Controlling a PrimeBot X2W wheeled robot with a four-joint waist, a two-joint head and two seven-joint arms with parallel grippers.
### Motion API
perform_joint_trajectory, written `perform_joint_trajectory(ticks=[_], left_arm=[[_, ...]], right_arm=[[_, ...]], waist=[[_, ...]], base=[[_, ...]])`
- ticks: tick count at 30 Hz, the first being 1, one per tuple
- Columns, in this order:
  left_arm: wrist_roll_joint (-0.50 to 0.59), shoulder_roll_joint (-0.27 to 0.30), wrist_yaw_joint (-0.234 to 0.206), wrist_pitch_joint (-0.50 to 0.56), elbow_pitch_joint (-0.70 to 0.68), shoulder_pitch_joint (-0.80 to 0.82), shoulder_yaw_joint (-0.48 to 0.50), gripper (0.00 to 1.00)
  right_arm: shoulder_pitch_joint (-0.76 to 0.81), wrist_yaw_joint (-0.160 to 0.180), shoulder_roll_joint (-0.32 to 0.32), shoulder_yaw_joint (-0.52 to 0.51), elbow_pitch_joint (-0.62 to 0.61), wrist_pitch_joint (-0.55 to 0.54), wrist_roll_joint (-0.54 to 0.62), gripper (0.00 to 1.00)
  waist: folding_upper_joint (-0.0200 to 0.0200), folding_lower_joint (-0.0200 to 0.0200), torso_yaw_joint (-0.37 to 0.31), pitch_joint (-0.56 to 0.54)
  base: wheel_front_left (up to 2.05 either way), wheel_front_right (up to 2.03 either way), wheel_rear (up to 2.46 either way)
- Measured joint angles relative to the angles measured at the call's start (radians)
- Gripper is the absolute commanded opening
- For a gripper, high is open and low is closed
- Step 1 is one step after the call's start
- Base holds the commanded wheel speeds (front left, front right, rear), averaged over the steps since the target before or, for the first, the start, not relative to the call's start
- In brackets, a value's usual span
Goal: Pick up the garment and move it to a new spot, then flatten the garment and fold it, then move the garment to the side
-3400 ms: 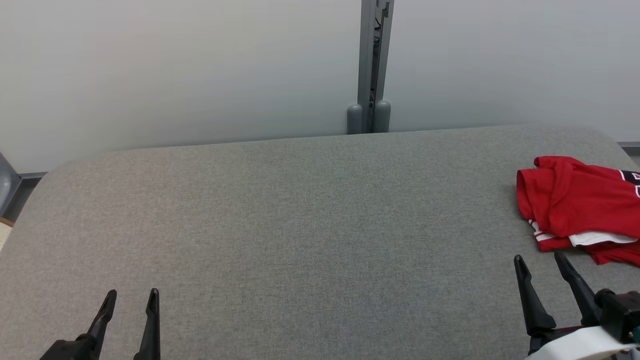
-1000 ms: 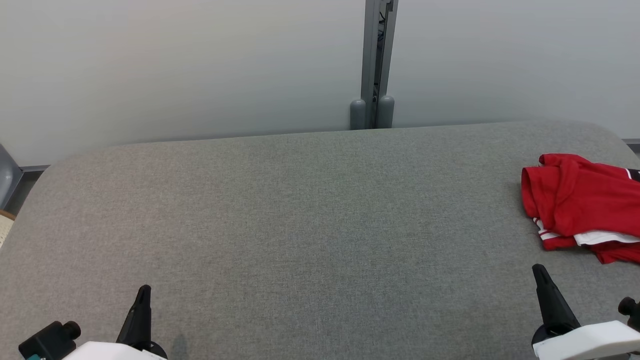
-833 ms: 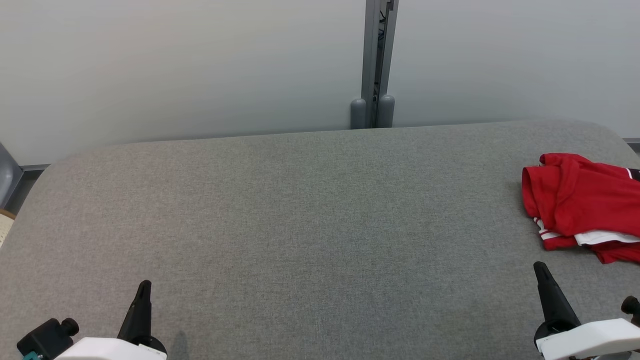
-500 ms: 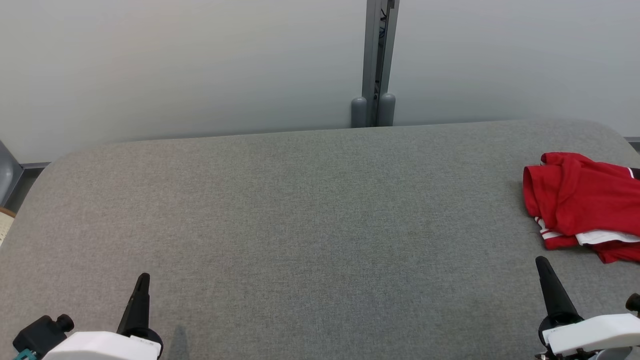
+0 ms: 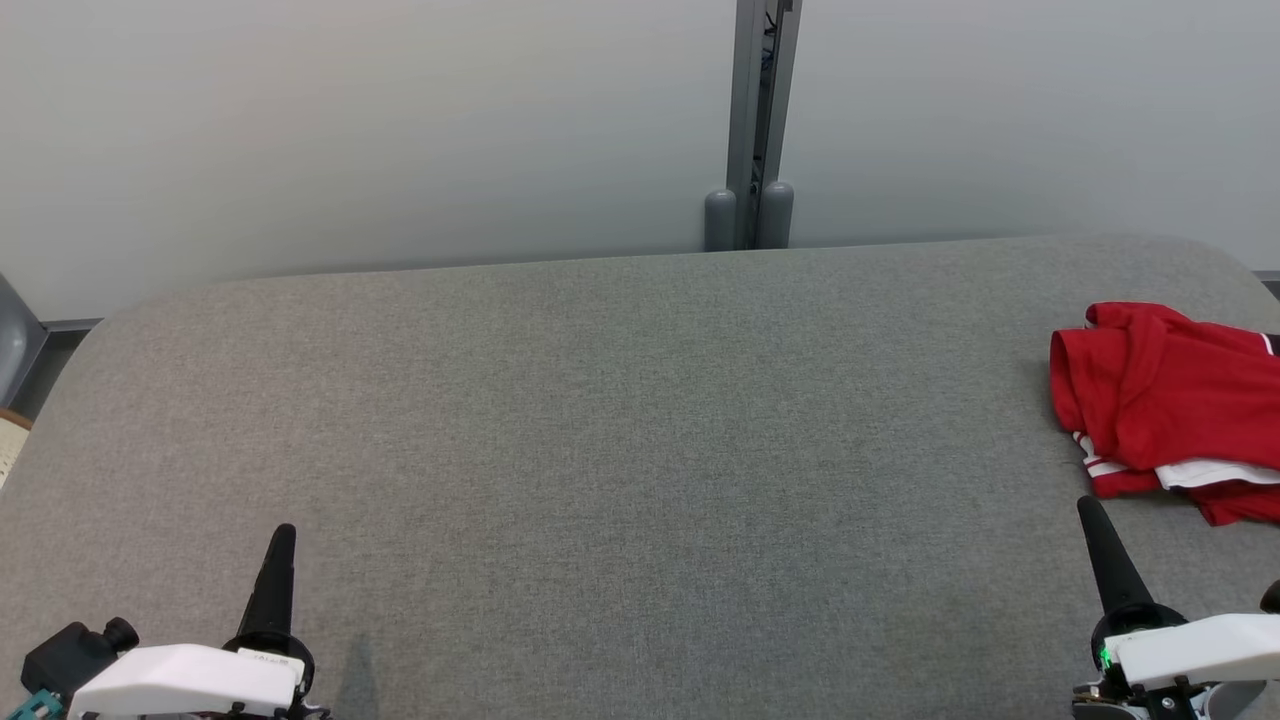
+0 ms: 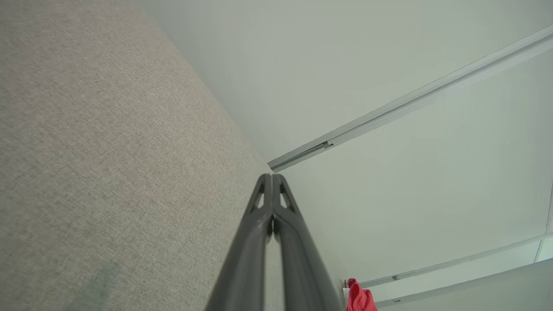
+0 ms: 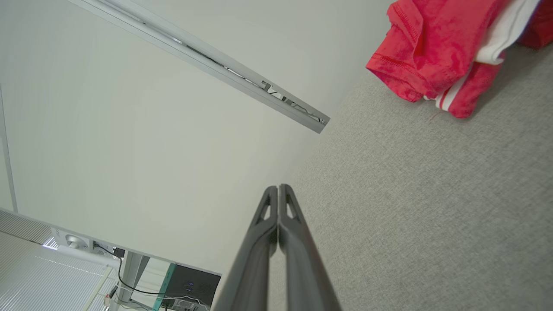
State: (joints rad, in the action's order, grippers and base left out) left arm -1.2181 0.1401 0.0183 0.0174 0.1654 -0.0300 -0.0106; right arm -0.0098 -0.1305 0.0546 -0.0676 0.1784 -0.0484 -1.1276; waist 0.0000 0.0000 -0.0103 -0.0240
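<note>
The red garment (image 5: 1165, 405), a shirt with white trim, lies in a compact, layered bundle at the right edge of the head view, on the grey fabric-covered table (image 5: 600, 420).

Left gripper (image 5: 281, 540), lower left of frame: fingers pressed together, holding nothing.

Right gripper (image 5: 1090, 515), lower right of frame: fingers pressed together, holding nothing, near the garment but clear of it.

Assessment: the garment looks folded and set to the side, so the task appears complete or nearly so. The fold is loose, with uneven edges.
</note>
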Motion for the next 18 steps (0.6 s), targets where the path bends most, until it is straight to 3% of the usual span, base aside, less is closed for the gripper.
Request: perform_joint_trajectory(ticks=[18], left_arm=[[-0.141, -0.029, 0.04, 0.028, 0.028, 0.046, 0.039, 0.0]], right_arm=[[-0.031, 0.0, 0.0, -0.015, 0.024, -0.022, -0.169, 0.0]], waist=[[0.0, 0.0, 0.003, 0.008]], base=[[0.0, 0.0, 0.0]])
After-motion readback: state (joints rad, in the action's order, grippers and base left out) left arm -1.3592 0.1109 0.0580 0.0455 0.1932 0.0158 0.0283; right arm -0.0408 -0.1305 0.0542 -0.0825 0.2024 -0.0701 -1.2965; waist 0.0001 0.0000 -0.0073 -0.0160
